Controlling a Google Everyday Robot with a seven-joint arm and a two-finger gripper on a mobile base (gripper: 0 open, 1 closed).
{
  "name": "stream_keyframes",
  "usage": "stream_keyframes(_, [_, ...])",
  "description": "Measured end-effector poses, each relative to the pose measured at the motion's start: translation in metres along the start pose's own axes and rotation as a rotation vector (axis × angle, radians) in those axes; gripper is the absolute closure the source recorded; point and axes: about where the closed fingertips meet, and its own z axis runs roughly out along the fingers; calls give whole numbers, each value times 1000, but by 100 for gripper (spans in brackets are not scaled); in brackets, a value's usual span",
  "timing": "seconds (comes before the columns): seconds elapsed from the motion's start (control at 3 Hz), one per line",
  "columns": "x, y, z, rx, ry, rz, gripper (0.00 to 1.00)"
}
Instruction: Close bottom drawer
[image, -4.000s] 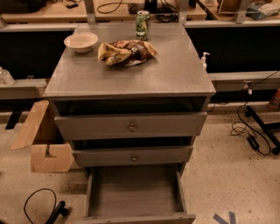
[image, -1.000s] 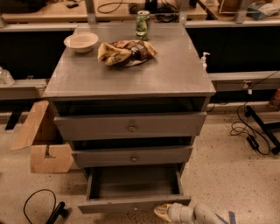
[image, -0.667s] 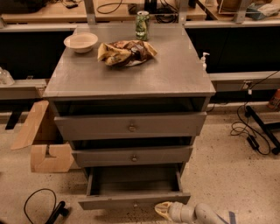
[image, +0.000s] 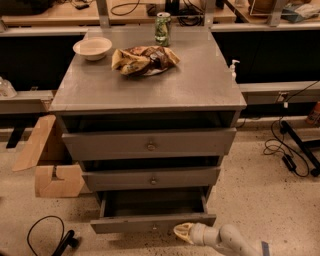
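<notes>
The grey cabinet (image: 150, 87) has three drawers. The bottom drawer (image: 152, 223) is the lowest and narrowest; it stands pulled out partway, its inside empty, with a small round knob (image: 154, 227) on its front. My gripper (image: 183, 232) comes in from the lower right, its pale tip touching or very close to the right part of the drawer's front. The middle drawer (image: 152, 178) and the top drawer (image: 149, 144) stick out slightly.
On the cabinet top stand a white bowl (image: 92, 48), a crumpled snack bag (image: 142, 60) and a green can (image: 162, 29). A cardboard box (image: 47, 160) lies on the floor at left. Black cables (image: 45, 237) lie at lower left and cables (image: 290, 155) at right.
The bottom drawer has slid inward from well pulled out four seconds ago. My gripper has come in from the lower right to its front and moved with it.
</notes>
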Motion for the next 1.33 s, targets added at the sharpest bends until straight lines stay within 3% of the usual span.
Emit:
stream_keyframes(0.67, [-26,-39,21,-3,-57,-52,100])
stream_keyframes(1.33, [-23,-48,29,-11,-60,-52,100])
